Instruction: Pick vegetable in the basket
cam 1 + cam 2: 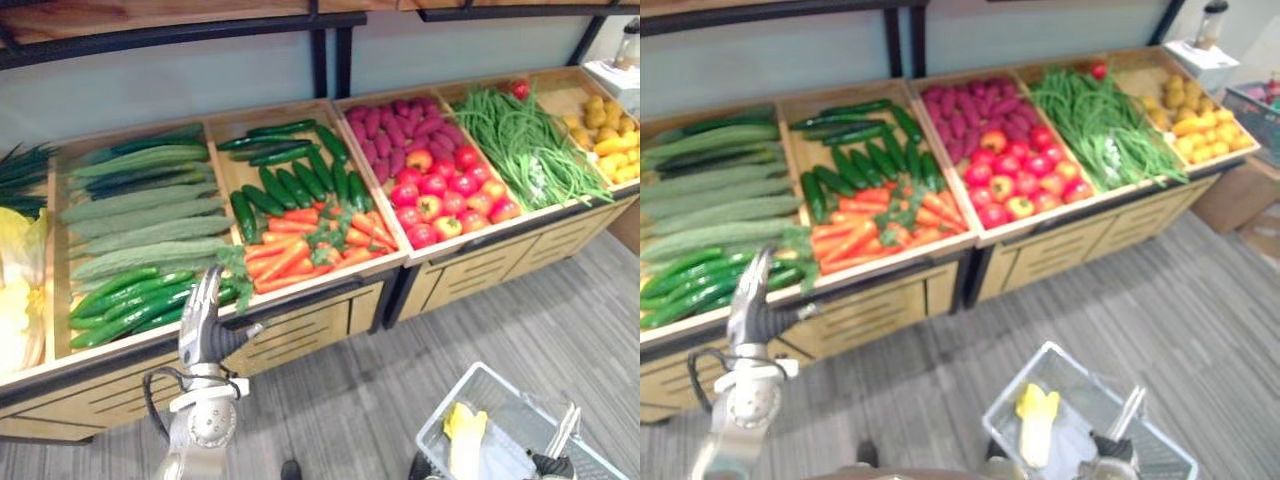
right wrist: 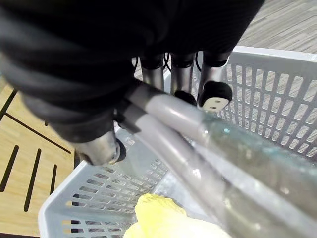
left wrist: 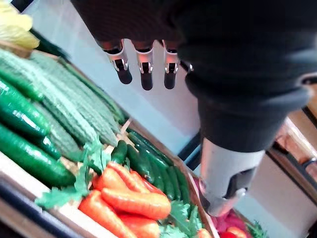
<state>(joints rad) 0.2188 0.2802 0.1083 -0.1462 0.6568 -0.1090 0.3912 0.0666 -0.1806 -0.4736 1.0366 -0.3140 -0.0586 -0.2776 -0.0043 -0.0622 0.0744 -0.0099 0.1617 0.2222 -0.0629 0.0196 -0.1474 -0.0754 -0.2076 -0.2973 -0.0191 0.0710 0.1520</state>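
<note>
My left hand is open and raised in front of the wooden vegetable stand, just before the glossy green cucumbers and the carrots. Its straight fingers hover above the produce and touch nothing. A pale grey plastic basket hangs low at the right with a yellow vegetable lying inside. My right hand is shut on the basket's handle, fingers curled over its bars.
The stand also holds pale ridged gourds, dark cucumbers, purple tubers, red fruit, green beans, yellow fruit and cabbage. Grey floor lies before it.
</note>
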